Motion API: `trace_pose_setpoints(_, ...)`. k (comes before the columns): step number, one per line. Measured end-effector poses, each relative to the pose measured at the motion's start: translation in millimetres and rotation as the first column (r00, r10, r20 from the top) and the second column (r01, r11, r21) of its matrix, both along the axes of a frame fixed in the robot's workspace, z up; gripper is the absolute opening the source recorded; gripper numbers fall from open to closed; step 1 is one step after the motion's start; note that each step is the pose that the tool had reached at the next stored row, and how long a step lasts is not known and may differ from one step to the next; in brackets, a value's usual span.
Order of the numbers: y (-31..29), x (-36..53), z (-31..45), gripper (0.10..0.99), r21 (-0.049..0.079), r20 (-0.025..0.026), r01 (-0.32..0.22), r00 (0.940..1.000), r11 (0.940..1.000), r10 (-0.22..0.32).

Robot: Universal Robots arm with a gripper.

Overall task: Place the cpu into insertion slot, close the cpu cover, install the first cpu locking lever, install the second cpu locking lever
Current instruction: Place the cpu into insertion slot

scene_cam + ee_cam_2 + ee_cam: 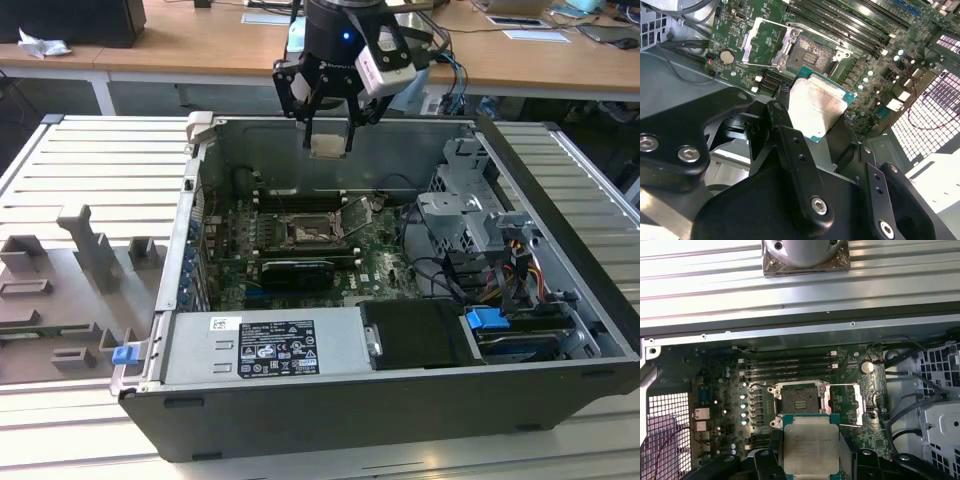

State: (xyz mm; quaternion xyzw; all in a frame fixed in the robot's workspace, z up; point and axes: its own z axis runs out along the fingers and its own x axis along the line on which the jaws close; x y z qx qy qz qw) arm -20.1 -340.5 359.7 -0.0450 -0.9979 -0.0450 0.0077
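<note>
My gripper [328, 138] hangs above the open computer case, over the motherboard, shut on the cpu [328, 148]. The cpu is a flat square chip with a pale silvery face and a green rim. It shows in both wrist views [816, 106] [811, 447] between the black fingers [785, 125]. The insertion slot [307, 232] [812, 54] [799, 402] lies on the green motherboard below, dark in the centre and uncovered. The cpu cover [356, 215] [765, 42] [850, 405] stands flipped open beside the slot. The cpu is well above the slot and apart from it.
Long black memory slots [300, 200] run behind the socket, and a black graphics card [295, 270] lies in front of it. A labelled power supply [265, 348] spans the front. The drive cage [480, 215] and cables fill the exterior view's right. A grey fixture tray [60, 290] sits at the left.
</note>
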Motion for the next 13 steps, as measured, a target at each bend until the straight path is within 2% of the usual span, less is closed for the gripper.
trace_pose_setpoints(3,0.0,0.0,-0.4,0.537,-0.001,0.0000,0.010,1.0000,1.0000,-0.010)
trace_pose_setpoints(5,0.0,0.0,-0.6,0.537,0.000,0.0001,0.047,0.9989,0.9989,-0.047)
trace_pose_setpoints(10,0.0,0.0,-1.3,0.537,-0.002,0.0002,0.146,0.9893,0.9893,-0.146)
trace_pose_setpoints(13,0.0,0.0,-1.5,0.537,-0.002,0.0003,0.178,0.9841,0.9841,-0.178)
